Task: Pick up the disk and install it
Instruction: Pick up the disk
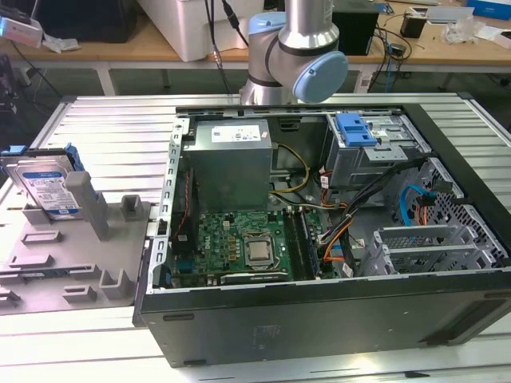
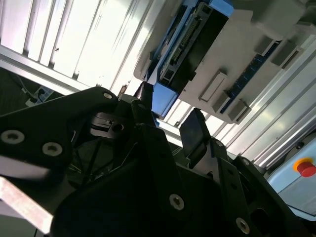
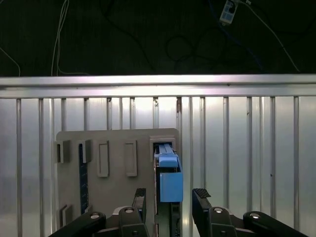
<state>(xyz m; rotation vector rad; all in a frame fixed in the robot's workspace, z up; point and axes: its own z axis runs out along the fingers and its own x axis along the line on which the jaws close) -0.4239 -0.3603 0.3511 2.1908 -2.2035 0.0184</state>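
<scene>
The disk (image 1: 46,188), silver with a white-and-blue label and blue side rails, stands on edge in a slot of the grey fixture plate (image 1: 80,267) at the exterior view's left. In the first wrist view the disk (image 3: 170,180) shows edge-on, its blue end in line with the gap of my gripper (image 3: 170,198). Both black fingertips (image 3: 139,197) stand apart, short of the disk and holding nothing. The second wrist view shows the gripper (image 2: 170,123) open as well, with the disk (image 2: 190,47) and the fixture plate (image 2: 247,59) beyond it.
An open computer case (image 1: 319,319) lies at the middle and right of the slatted metal table (image 1: 112,128). Inside are a grey power-supply box (image 1: 231,159), a motherboard (image 1: 239,243), a drive bay holding a bare blue bracket (image 1: 355,129), and loose cables. My arm (image 1: 297,56) stands behind the case.
</scene>
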